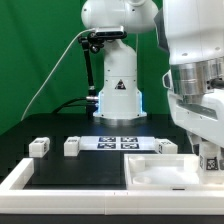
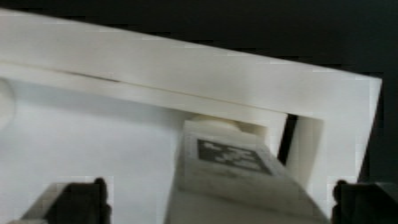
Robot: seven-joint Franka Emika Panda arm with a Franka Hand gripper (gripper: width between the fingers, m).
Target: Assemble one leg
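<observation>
Presently, you had the gripper (image 2: 210, 200) low over the tabletop (image 1: 160, 172), fingers spread with a leg between them.
You saw one leg (image 2: 233, 160) standing upright in the tabletop's corner under the gripper in the wrist view; the exterior view showed it at the right edge under the arm and three more legs (image 1: 39, 147) (image 1: 72, 146) (image 1: 167, 146) beside the marker board (image 1: 118, 143) on open black table (image 1: 60, 168).

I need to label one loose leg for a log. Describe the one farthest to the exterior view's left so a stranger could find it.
Start at the marker board lying flat mid-table. Two small white blocks sit to its left in the exterior view; take the outer leg, alone beyond its twin.
</observation>
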